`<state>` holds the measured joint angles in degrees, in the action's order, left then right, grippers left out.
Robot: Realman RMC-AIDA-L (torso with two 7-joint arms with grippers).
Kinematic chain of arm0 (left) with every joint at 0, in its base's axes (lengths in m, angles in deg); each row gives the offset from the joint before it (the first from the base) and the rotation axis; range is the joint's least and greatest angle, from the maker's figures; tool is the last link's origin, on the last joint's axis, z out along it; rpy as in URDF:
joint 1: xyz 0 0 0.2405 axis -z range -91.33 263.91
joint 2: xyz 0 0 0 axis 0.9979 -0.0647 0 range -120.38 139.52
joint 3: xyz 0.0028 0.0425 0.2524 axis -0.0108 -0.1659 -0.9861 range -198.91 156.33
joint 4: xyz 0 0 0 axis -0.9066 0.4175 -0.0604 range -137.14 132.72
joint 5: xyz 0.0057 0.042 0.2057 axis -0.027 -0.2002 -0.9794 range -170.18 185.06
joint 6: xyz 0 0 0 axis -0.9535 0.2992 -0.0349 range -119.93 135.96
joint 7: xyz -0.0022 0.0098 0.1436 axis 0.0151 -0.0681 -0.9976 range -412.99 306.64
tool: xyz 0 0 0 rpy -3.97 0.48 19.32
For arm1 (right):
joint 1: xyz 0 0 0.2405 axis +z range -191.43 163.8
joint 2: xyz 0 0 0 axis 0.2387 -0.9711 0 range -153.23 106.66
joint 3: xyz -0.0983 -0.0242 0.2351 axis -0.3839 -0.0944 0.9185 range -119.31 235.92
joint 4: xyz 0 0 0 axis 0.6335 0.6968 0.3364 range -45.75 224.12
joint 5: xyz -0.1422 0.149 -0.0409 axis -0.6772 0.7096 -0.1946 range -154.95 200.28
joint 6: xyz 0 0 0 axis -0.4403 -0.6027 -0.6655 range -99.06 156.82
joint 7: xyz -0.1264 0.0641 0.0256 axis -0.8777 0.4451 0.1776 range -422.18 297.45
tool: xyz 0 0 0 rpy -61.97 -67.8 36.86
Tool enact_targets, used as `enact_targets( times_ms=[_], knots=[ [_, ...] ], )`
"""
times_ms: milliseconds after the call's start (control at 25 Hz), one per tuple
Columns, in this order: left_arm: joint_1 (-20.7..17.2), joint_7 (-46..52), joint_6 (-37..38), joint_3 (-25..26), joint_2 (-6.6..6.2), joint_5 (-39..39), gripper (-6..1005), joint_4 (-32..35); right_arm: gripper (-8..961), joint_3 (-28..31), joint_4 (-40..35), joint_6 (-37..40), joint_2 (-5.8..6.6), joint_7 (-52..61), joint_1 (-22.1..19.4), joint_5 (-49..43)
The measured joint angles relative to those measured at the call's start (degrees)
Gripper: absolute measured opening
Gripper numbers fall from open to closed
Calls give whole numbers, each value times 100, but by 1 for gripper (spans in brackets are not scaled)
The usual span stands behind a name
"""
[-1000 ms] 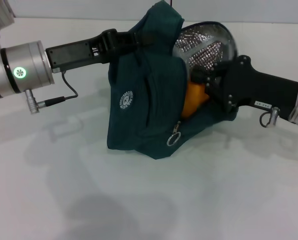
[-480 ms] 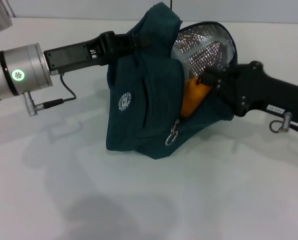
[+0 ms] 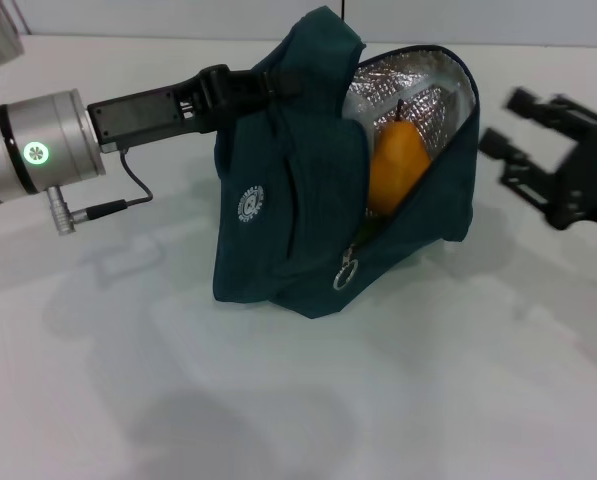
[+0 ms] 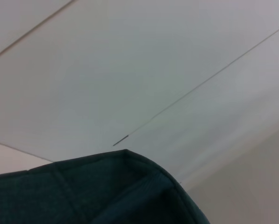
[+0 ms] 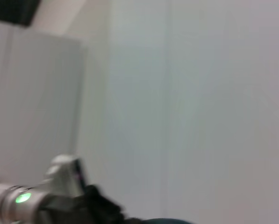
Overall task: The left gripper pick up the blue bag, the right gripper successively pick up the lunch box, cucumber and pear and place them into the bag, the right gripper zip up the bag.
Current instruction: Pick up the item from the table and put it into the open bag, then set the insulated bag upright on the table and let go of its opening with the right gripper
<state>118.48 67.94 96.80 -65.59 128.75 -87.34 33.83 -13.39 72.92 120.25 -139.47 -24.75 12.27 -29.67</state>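
Observation:
The blue bag (image 3: 278,230) stands tilted on the white table, its mouth open toward the right and its silver foil lining (image 3: 418,85) showing. My left gripper (image 3: 268,85) is shut on the bag's top fabric and holds it up. The orange pear (image 3: 398,165) rests upright inside the mouth. A ring zipper pull (image 3: 347,270) hangs at the lower front. My right gripper (image 3: 508,122) hovers open and empty to the right of the bag, apart from it. The lunch box and the cucumber are hidden. The left wrist view shows mostly a pale white surface, with bag fabric (image 4: 106,196) along the bottom.
The white table (image 3: 278,400) spreads out in front of the bag and on both sides. A cable (image 3: 128,190) loops under my left arm's wrist. In the right wrist view my left arm (image 5: 22,200) appears far off against a pale wall.
My right gripper has drawn back to the right, out of the bag's mouth, fingers now spread. The bag and left arm stayed put.

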Motion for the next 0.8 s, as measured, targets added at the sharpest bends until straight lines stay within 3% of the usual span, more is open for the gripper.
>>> enact_targets(
  times_ms=[200,400,520,800],
  knots=[
    [-82,0,-1,5,0,14,55,1,538,22,3,-2,56,-108,-584,525],
    [-119,0,-2,15,0,26,55,0,617,27,10,-525,65,-255,-838,912],
    [-102,0,-3,22,0,37,55,0,664,-90,-1,-1061,61,-257,-581,896],
    [-97,-24,-49,33,0,74,55,-1,666,-600,9,-2597,6,-251,337,875]
  ],
)
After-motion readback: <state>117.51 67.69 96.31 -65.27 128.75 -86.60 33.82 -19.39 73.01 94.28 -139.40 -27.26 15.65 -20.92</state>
